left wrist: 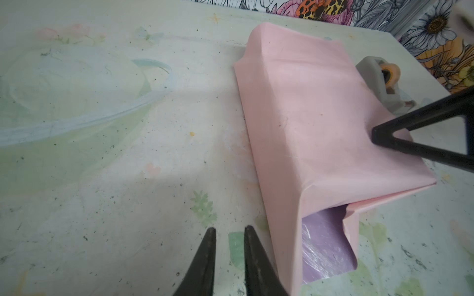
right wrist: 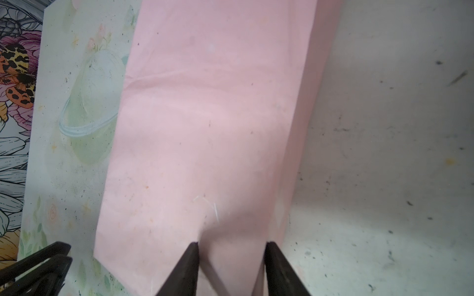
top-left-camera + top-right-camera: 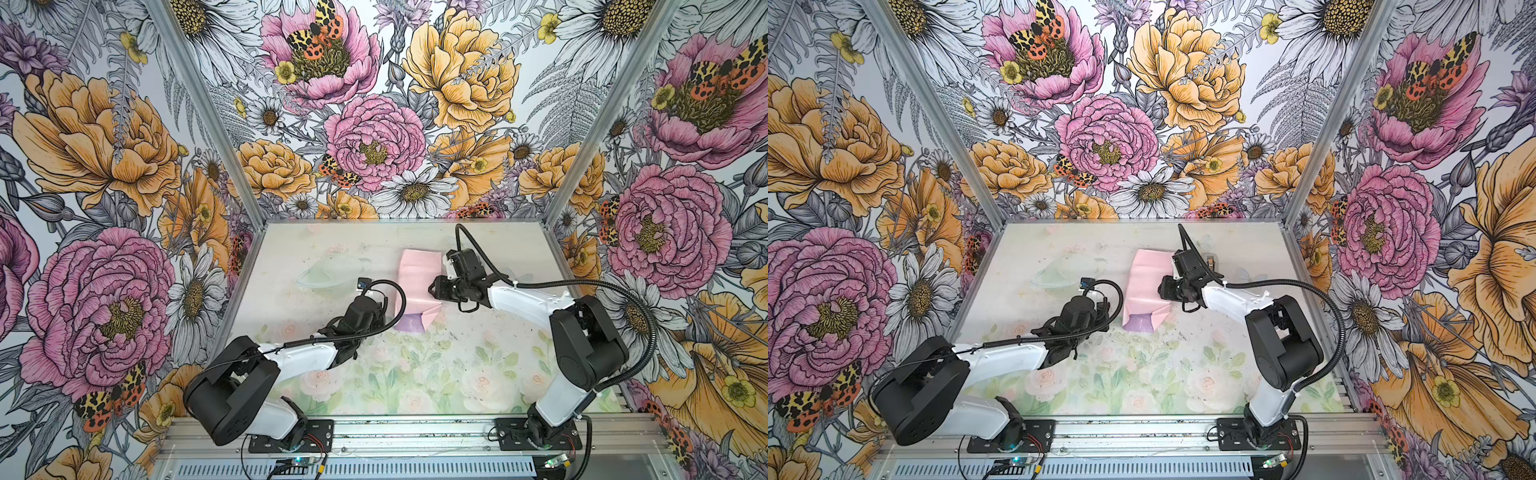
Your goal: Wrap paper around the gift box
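Left wrist view: thin, pale pink, lilac-backed paper sheet lies folded as a loose sleeve on the desk. The gift box is hidden, presumably inside. Left end effector barely parted, empty. Right end effector spread, tips pressing the paper. Floppy, tear-prone: pinch the open end's edge.

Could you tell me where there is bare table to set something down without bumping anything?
The near middle of the table, this side of the paper, is bare; so is the far-left area beside the paper. It is crowded around the paper: left gripper, right gripper and tape dispenser.
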`<action>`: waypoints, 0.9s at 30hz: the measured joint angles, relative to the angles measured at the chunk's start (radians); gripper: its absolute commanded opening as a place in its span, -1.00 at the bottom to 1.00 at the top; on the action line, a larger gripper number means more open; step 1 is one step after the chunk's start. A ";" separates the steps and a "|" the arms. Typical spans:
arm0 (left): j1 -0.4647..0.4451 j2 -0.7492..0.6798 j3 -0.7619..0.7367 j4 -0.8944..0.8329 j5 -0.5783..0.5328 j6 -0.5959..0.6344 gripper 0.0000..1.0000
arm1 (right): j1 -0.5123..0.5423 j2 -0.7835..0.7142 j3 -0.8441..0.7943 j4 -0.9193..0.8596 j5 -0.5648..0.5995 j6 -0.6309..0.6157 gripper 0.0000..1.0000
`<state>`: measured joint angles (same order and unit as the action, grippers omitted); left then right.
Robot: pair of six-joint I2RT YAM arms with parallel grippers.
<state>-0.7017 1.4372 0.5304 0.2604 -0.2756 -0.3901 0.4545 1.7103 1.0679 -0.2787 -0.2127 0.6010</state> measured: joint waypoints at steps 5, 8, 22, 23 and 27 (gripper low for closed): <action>-0.001 0.114 0.007 0.035 0.080 0.005 -0.67 | 0.002 0.000 0.000 0.000 0.003 0.000 -0.15; -0.009 0.173 0.021 0.059 0.120 0.006 -0.68 | 0.004 -0.001 0.000 0.000 0.007 0.000 -0.16; -0.036 0.333 0.093 0.241 0.237 0.024 -0.70 | 0.007 -0.001 0.000 0.006 0.011 0.000 -0.17; -0.036 0.343 0.096 0.254 0.242 0.025 -0.70 | 0.007 -0.001 0.000 0.006 0.011 0.000 -0.17; -0.036 0.364 0.102 0.296 0.259 0.027 -0.69 | 0.008 -0.001 0.000 0.006 0.014 0.000 -0.18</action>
<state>-0.7376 1.8015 0.6327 0.5560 -0.0166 -0.3630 0.4629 1.7096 1.0679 -0.2722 -0.1982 0.6014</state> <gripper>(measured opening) 0.149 0.412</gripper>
